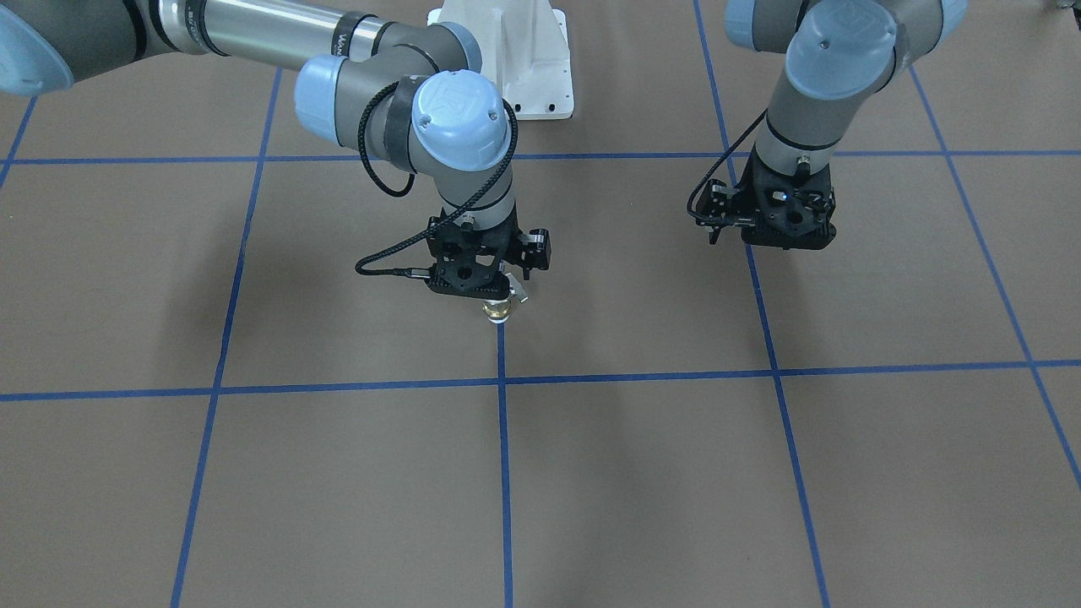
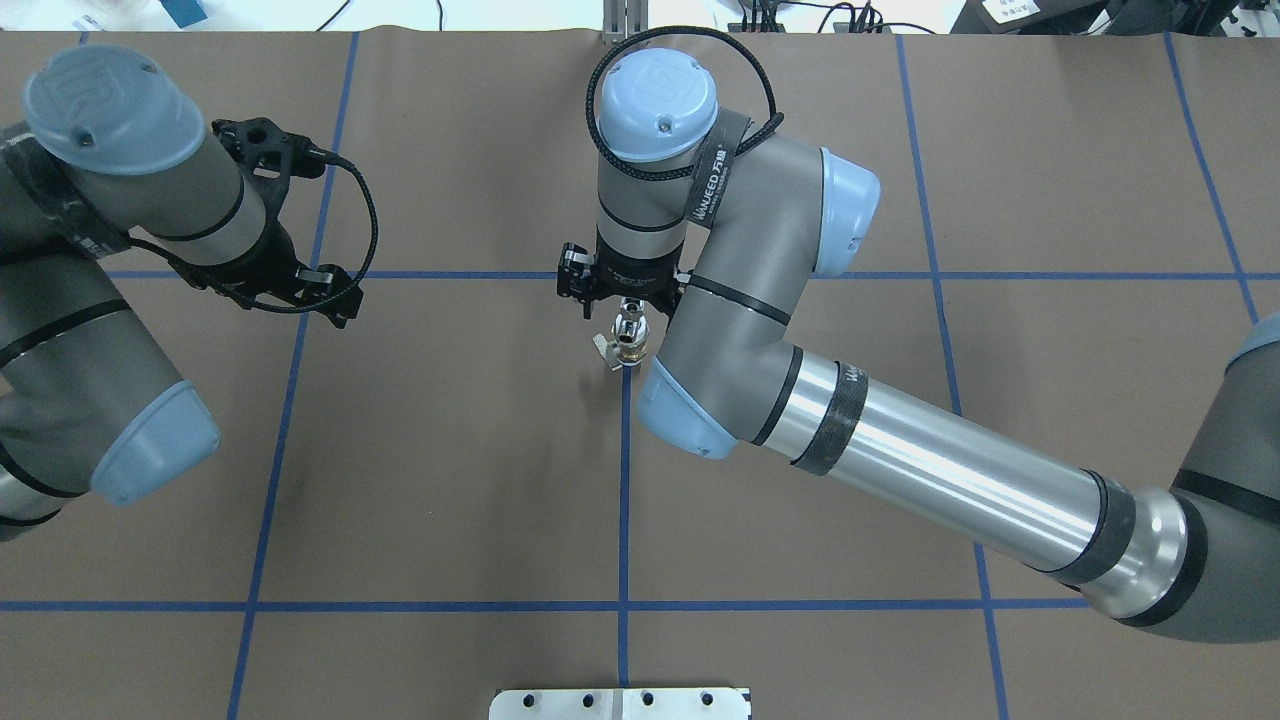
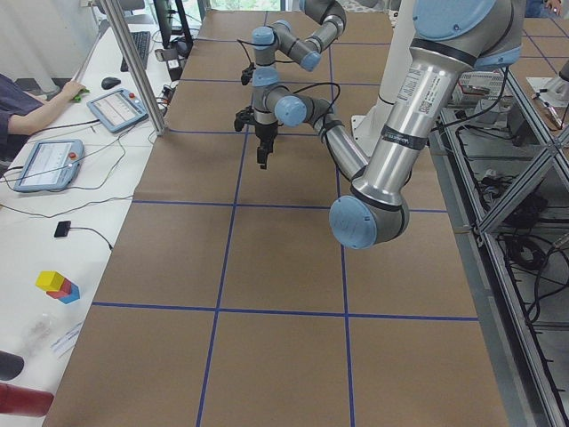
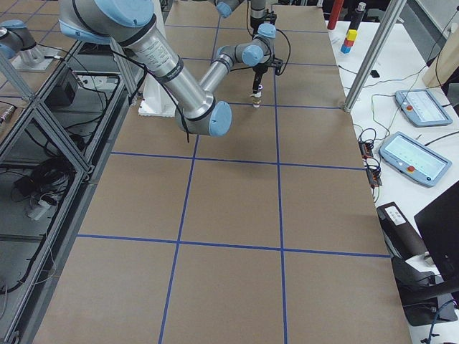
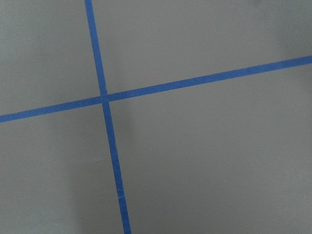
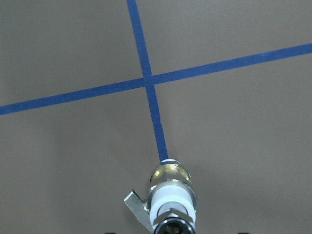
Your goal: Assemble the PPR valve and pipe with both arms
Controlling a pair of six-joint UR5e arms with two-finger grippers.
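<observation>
**Valve released at centre, second arm off to the side**

The grey-and-silver right arm (image 2: pixel 900 460) points straight down, its black jaws opening above the small PPR valve (image 2: pixel 628 345), which is brass-coloured in the middle with white plastic collars. In the overhead view its silver lever (image 2: pixel 603 350) sticks out toward 8 o'clock. Released, the valve stands on its lower collar. It rests on the brown paper-covered worktop (image 2: pixel 450 480), and I cannot pick out the short greyish pipe anywhere.

The left arm (image 2: pixel 150 200) hangs well apart at 9 o'clock; how far its jaws are open is hidden. The right arm's own elbow crowds the valve from 3 to 5 o'clock, so 9 o'clock looks the freer approach. A white bolted pedestal (image 2: pixel 620 703) sits at 6 o'clock.
</observation>
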